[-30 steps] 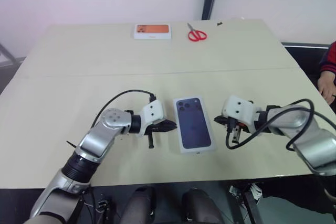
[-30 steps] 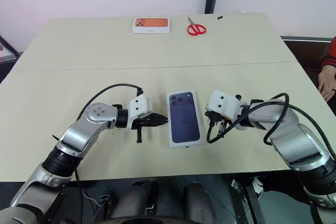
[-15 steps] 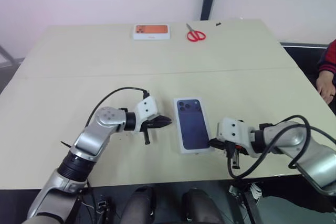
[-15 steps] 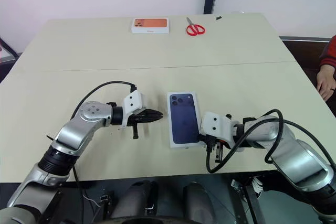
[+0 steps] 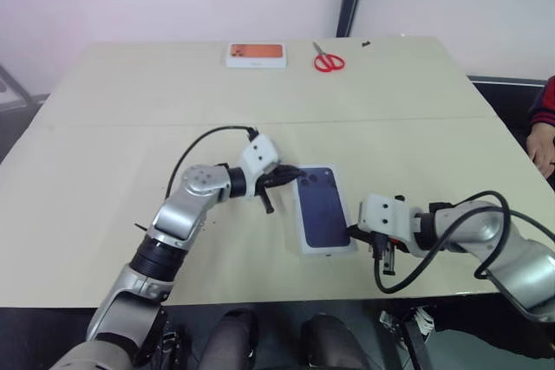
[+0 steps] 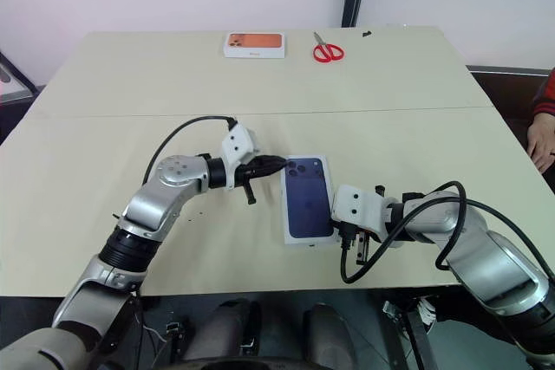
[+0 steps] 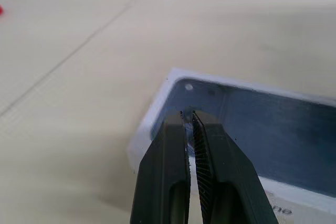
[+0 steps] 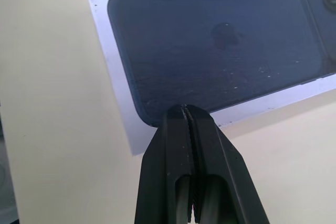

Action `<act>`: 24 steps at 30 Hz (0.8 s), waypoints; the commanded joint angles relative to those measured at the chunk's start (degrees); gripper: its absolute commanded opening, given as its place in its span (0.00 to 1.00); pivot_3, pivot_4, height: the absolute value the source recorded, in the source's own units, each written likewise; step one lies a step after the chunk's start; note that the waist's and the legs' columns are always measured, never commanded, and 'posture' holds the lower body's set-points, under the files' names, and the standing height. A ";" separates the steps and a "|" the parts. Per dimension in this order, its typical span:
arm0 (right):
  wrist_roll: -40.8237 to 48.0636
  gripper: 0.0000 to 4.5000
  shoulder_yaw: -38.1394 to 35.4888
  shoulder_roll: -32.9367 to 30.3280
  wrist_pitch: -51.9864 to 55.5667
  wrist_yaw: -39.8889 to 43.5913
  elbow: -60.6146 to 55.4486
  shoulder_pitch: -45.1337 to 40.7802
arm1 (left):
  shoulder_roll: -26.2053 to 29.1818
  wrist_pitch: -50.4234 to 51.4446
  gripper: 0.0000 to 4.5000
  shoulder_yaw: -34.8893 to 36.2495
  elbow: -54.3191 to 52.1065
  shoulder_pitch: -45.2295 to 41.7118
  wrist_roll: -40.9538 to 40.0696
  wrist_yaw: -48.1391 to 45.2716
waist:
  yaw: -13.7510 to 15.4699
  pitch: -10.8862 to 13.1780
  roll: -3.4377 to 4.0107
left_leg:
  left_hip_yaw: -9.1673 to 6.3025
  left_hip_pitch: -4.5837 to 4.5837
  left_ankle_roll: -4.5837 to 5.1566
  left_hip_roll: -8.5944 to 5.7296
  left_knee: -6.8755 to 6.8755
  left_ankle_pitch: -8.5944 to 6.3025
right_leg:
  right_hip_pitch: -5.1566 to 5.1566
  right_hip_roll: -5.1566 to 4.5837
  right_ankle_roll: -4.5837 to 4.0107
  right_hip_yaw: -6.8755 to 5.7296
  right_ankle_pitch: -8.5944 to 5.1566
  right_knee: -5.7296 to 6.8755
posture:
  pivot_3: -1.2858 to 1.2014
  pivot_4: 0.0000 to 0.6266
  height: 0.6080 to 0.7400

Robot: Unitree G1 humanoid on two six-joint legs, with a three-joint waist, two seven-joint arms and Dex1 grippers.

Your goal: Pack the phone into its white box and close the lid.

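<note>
Pale beige tabletop (image 5: 104, 171) filled the scene, with a plain wall behind it. Near the front edge lay the white box (image 5: 305, 240), and on top of it showed a dark blue phone shape with a camera cluster at its far corner. This looked like the lid (image 5: 323, 210) with its printed phone, seated flat on the box, though the real phone could not be told apart from the print, so whether it was inside could not be seen.

The left gripper (image 5: 295, 177) had its fingers (image 7: 178, 145) clenched together, holding nothing, with the tips at the lid's far left corner. The right gripper (image 5: 354, 233) was likewise pressed shut and empty, its tips at the lid's near right edge. Contact at either point could not be confirmed.

By appearance, the packing seemed nearly finished, with perhaps only pressing the lid fully down left to do.

Well apart, at the far edge of the table, lay a white box with an orange picture (image 5: 256, 54) and red scissors (image 5: 329, 61).
</note>
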 commanded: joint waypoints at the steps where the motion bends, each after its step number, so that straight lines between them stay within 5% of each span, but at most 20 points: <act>1: -0.74 0.01 0.24 -0.10 0.97 -0.74 -0.04 0.95 | 1.84 -0.14 0.07 -2.40 -0.19 -0.13 2.65 -1.48 | 0.04 0.00 0.00 | 0.00 0.00 0.00 0.00 0.00 0.00 | 0.00 0.00 0.00 0.01 0.00 0.00 | 0.52 0.24 1.00; 11: -0.49 0.01 -3.23 1.02 -2.02 -1.65 2.95 -0.45 | 4.26 -0.49 0.07 0.93 -3.23 3.04 2.17 -1.31 | 0.13 0.00 0.00 | -0.01 0.15 0.03 0.00 -0.04 -0.02 | 0.19 -0.01 0.00 0.01 0.00 -0.12 | 0.52 0.24 1.00; 18: 2.97 0.01 -12.13 9.07 -6.36 -5.81 16.17 -8.27 | 11.63 0.20 0.07 15.28 -10.95 15.46 -6.28 -2.20 | -0.77 0.02 0.07 | 0.02 0.15 0.01 0.02 -0.20 -0.02 | 0.06 -0.02 0.00 0.06 0.00 -0.11 | 0.52 0.24 1.00; 24: 7.00 0.01 -17.76 13.25 -9.48 -4.87 28.20 -13.42 | 12.22 1.19 0.07 27.89 -16.06 22.00 -12.62 2.34 | -0.37 0.04 0.03 | 0.00 0.14 0.01 0.01 -0.19 -0.02 | 0.12 -0.07 0.00 0.00 0.00 -0.16 | 0.52 0.24 1.00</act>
